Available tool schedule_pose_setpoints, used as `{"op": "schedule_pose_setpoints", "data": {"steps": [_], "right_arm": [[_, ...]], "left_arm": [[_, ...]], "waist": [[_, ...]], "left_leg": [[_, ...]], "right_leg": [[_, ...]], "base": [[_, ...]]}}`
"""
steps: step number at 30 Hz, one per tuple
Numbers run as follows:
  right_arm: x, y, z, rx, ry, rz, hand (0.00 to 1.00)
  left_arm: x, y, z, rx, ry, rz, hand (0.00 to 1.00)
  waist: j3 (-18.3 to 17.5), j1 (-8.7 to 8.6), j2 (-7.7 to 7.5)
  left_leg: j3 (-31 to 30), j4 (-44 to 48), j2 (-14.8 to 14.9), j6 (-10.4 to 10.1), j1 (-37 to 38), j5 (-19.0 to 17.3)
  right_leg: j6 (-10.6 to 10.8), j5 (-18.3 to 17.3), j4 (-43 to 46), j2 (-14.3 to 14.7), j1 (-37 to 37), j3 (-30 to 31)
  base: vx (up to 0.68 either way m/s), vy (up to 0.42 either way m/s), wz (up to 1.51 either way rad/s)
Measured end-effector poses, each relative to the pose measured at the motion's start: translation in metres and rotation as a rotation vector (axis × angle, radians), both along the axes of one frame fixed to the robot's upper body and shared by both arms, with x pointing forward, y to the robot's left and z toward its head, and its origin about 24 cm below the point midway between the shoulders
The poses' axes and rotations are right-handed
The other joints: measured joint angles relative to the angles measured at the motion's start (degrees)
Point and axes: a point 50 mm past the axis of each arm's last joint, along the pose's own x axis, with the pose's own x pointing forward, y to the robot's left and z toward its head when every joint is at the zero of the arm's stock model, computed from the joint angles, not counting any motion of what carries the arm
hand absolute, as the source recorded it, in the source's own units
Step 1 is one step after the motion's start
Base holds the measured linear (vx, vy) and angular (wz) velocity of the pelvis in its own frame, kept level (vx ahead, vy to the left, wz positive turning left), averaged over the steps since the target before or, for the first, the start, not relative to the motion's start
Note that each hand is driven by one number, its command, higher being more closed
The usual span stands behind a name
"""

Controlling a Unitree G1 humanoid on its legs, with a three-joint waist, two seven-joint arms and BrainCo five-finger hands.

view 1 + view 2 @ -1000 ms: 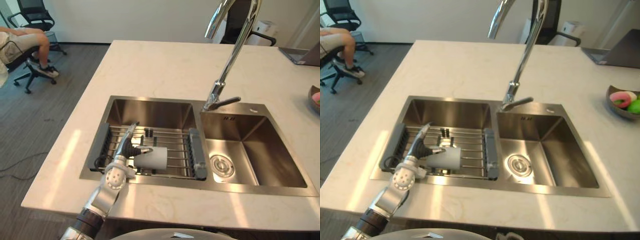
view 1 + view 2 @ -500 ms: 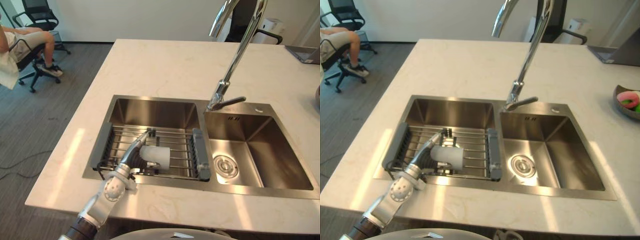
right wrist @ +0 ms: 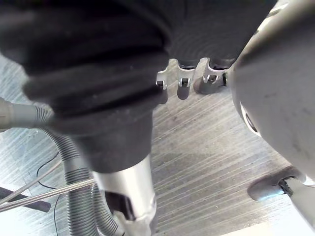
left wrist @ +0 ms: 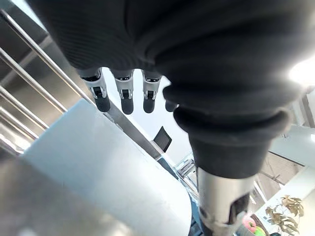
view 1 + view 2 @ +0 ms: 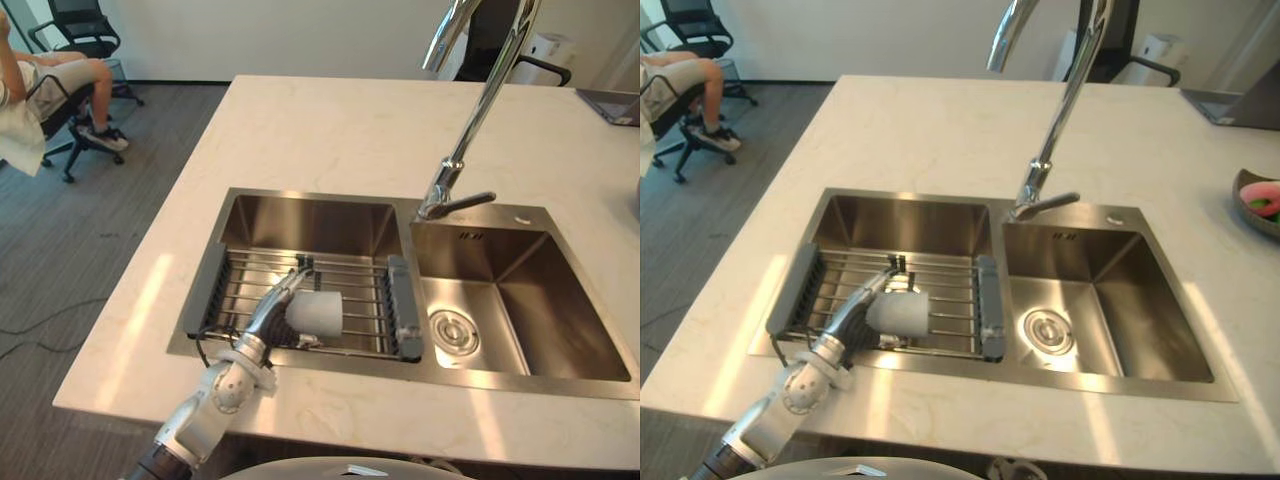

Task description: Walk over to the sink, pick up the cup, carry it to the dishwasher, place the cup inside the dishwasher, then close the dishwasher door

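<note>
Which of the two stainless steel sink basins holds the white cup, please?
The left basin, the one spanned by a wire rack with grey ends; the white cup lies on its side there beside the left hand.

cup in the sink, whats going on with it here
The robot's left hand reaches into the left basin of the steel double sink, where a white cup lies on its side on a wire rack. In the left wrist view its fingers are straight over the cup, not curled round it, so the cup is not yet picked up. The right hand hangs over the floor.
</note>
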Motion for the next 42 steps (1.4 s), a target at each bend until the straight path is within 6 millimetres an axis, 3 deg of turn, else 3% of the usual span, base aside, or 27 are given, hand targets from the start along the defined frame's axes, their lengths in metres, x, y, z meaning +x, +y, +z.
{"op": "schedule_pose_setpoints", "data": {"steps": [12,21,29,42], "right_arm": [[-0.001,-0.004,0.001,0.013,-0.015,-0.022,0.00],[-0.002,-0.006,0.001,0.012,-0.015,-0.024,0.00],[-0.006,-0.009,0.000,0.017,0.001,-0.019,0.00],[0.005,-0.009,0.002,0.019,-0.017,-0.019,0.00]], "left_arm": [[0.021,0.004,-0.005,0.075,0.017,0.133,0.00],[0.028,-0.005,-0.008,0.298,-0.048,0.014,0.00],[0.027,-0.009,-0.008,0.364,-0.042,-0.067,0.00],[0.036,-0.010,-0.012,0.570,0.086,-0.074,0.00]], "waist": [[0.1,-0.31,0.24],[0.1,-1.33,0.30],[-0.1,-1.46,0.73],[-0.1,-2.91,1.16]], "left_leg": [[2.4,-0.1,0.1,-0.1,0.9,0.3],[3.0,-0.2,0.1,-0.2,0.2,0.7],[3.2,0.0,0.0,-0.2,-0.4,0.7],[2.9,1.0,-0.2,-0.2,-1.5,0.3]], "right_leg": [[0.1,0.7,-0.4,0.0,-1.0,3.0],[0.4,1.3,-0.4,0.1,-2.1,4.9],[0.6,1.4,-0.4,0.0,-2.8,6.1],[0.6,2.1,-0.4,0.1,-4.1,7.7]], "base": [[-0.05,0.000,-0.11],[-0.07,-0.002,-0.06],[-0.01,0.001,-0.01],[-0.02,-0.001,-0.04]]}}
